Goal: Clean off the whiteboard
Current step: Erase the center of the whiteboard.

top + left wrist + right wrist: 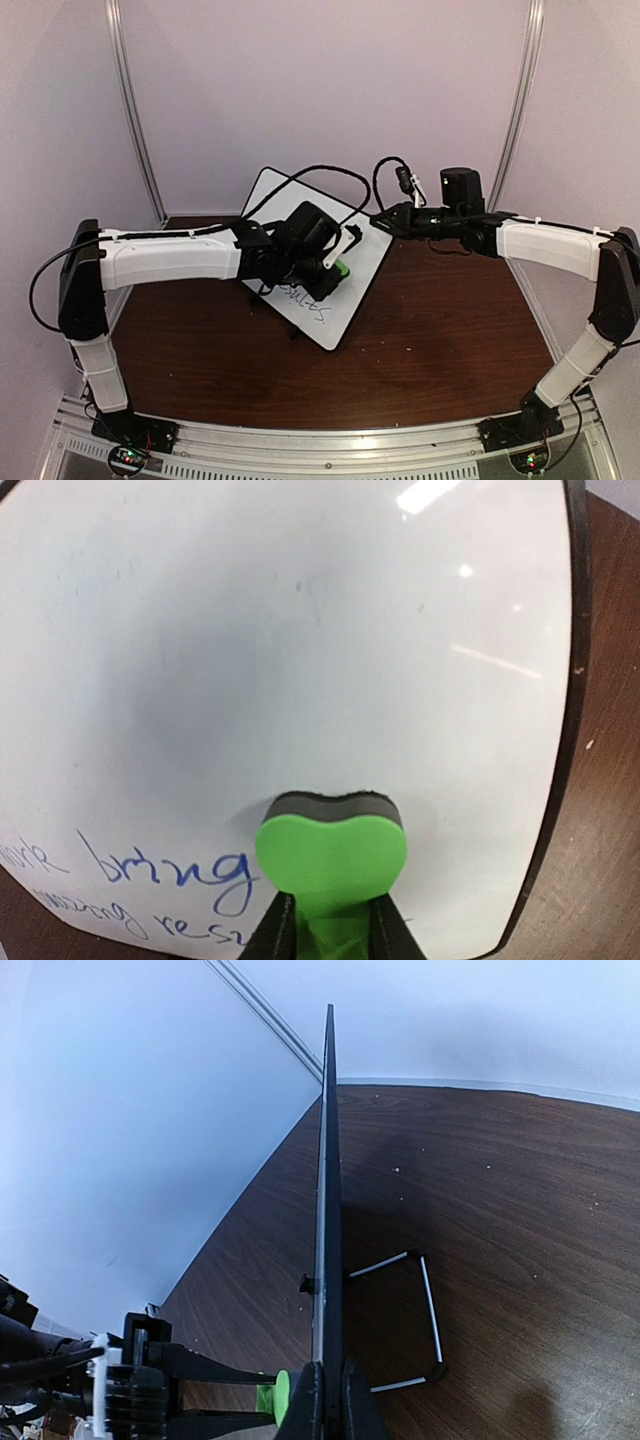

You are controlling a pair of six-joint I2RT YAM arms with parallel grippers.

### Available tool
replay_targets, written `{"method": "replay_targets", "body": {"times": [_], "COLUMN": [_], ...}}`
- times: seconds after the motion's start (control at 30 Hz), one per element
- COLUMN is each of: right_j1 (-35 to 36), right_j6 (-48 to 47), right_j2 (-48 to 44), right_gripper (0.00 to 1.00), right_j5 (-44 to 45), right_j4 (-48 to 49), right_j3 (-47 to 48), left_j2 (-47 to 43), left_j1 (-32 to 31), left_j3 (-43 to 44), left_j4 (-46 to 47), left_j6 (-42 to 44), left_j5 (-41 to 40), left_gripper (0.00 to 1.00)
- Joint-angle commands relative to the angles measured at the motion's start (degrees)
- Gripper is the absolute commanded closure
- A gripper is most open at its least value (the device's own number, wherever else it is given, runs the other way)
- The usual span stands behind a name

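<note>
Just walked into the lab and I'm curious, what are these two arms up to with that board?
The left arm's fingers are clamped on a green eraser, holding its felt side against the whiteboard. The right arm's fingers are shut on the board's edge, apparently steadying it on the brown table. Most of the board looks wiped, but blue handwriting is left near one corner.
</note>
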Motion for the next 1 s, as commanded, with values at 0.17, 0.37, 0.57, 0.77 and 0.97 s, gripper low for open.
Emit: {"method": "replay_targets", "body": {"times": [0.17,0.37,0.57,0.77,0.97], "right_j1": [1.5,1.5,1.6,1.7,1.7], "right_j6": [-1.8,-1.4,-0.6,-0.8,-1.3], "right_j2": [-1.5,-1.7,-1.7,-2.5,-3.2], "right_gripper": [1.0,1.0,1.0,1.0,1.0], "right_j5": [-5.5,-6.3,-6.8,-6.8,-6.3], "right_j4": [0.1,1.5,2.7,2.6,1.7], "right_j3": [0.8,0.4,0.3,-0.8,-1.3], "left_j2": [-11.6,-16.6,-14.4,-9.4,-5.1], "left_j1": [12.3,24.8,33.2,37.0,38.1], "left_j3": [-11.6,-15.5,-21.6,-28.6,-28.8], "left_j4": [4.6,13.7,28.4,45.8,53.4], "left_j6": [-6.5,-8.0,-3.5,2.4,9.8], "left_j5": [-0.4,-0.4,2.2,3.9,9.6], "left_gripper": [0.84,0.83,0.84,0.84,0.84]}}
